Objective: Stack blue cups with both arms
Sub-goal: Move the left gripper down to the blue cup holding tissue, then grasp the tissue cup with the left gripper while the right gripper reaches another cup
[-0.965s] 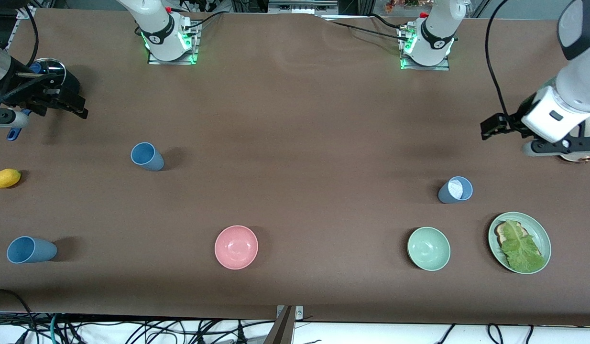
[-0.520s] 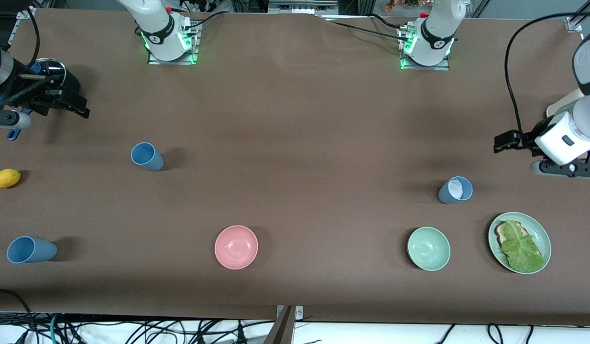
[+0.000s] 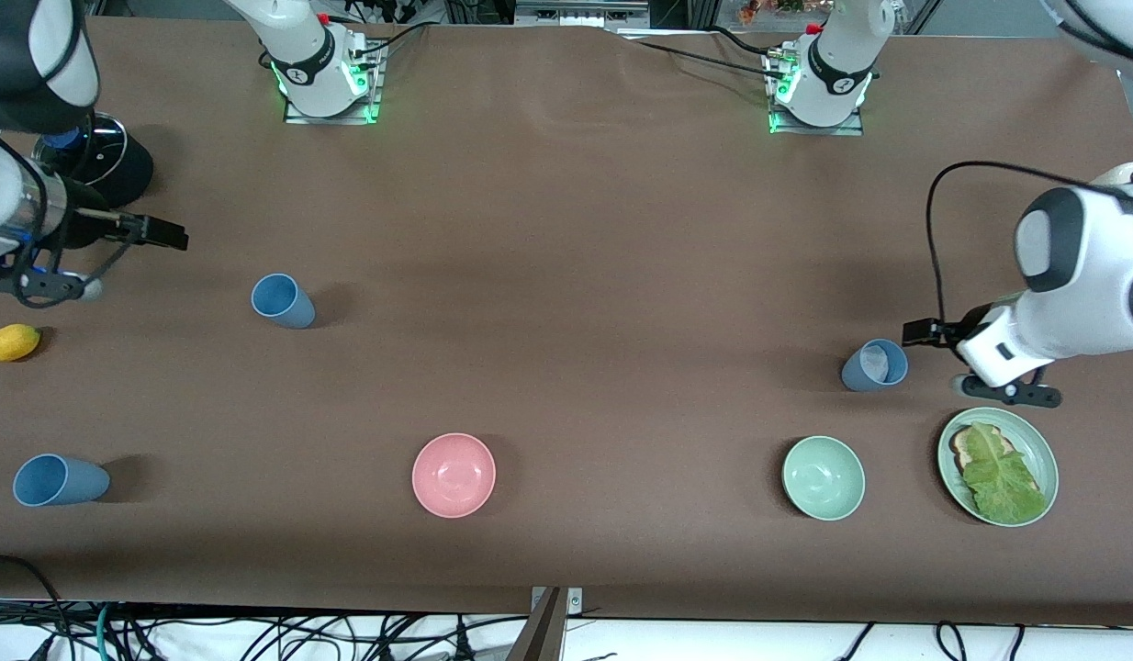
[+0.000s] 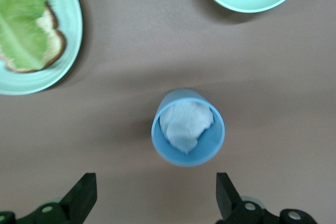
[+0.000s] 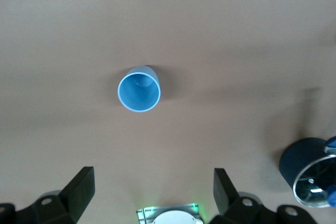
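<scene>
Left gripper (image 4: 155,198) hangs well above the tabletop (image 3: 566,229) at the left arm's end, right beside the paler grey-blue plastic cup (image 3: 875,365); fingers (image 4: 81,195) spread wide, nothing between them. In the left wrist view that cup (image 4: 188,128) stands upright with something whitish crumpled inside, lined up with the gap between the fingers but just ahead of their tips, not touching either. Pale green bowl (image 3: 824,477) and a pale green plate (image 3: 1044,459) carrying toast and a lettuce leaf (image 3: 1000,477) both lie nearer the front camera than this cup. Right gripper (image 5: 152,192) is over the right arm's end of the tabletop, fingers (image 5: 79,190) also wide apart and empty. Right wrist view shows a mid-blue plastic cup (image 5: 139,88) upright, well ahead of the fingertips and roughly in line with the gap; in the front view it (image 3: 282,300) stands well apart from that gripper (image 3: 167,234). A second mid-blue cup (image 3: 57,480) stands near the tabletop's front edge at the right arm's end. Pink bowl (image 3: 454,475) is mid-tabletop near the front edge. Small yellow lemon-like fruit (image 3: 10,341) sits at the edge by the right arm, and a dark round container with a shiny rim (image 3: 103,156) is farther from the camera than the fruit.
</scene>
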You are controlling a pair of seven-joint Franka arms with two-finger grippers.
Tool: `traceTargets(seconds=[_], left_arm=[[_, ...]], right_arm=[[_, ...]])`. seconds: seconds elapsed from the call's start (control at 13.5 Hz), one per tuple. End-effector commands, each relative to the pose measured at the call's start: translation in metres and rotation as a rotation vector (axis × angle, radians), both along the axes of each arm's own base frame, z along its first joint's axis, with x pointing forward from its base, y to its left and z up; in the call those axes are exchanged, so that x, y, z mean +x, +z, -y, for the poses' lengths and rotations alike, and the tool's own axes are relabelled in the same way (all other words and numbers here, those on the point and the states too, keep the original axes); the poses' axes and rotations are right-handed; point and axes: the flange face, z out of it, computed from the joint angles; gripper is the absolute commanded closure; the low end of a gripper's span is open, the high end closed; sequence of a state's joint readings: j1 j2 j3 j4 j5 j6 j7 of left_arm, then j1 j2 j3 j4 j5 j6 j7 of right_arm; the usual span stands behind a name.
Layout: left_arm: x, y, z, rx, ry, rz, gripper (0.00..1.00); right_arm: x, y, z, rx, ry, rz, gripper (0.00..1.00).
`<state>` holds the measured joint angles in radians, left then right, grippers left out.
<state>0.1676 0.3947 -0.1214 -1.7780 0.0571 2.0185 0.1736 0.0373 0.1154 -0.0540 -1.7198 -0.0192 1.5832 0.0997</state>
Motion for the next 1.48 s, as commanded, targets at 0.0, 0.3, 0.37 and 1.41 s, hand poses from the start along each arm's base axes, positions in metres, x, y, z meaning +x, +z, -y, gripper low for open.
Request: traceTargets(seconds=[0.0, 0.3, 0.37, 1.41], left_arm=[[-0.008, -0.031, 0.007, 0.064, -0.099, 0.046, 0.0], [-0.008, -0.067, 0.007, 0.069, -0.118, 0.001, 0.42], [-0.006, -0.073, 0.007, 0.067, -0.103, -0.005, 0.63], [-0.003, 0.012, 0.22, 0.016, 0.081, -0.054, 1.0]], right_arm=[[-0.025, -0.028, -0.001, -0.003, 0.03, 0.026, 0.0], [-0.047, -0.066, 0.005, 0.023, 0.134, 0.083, 0.0], [-0.048, -0.075, 0.01, 0.028, 0.156, 0.094, 0.0], [-0.027, -0.198, 0.019, 0.034, 0.294, 0.163, 0.0]])
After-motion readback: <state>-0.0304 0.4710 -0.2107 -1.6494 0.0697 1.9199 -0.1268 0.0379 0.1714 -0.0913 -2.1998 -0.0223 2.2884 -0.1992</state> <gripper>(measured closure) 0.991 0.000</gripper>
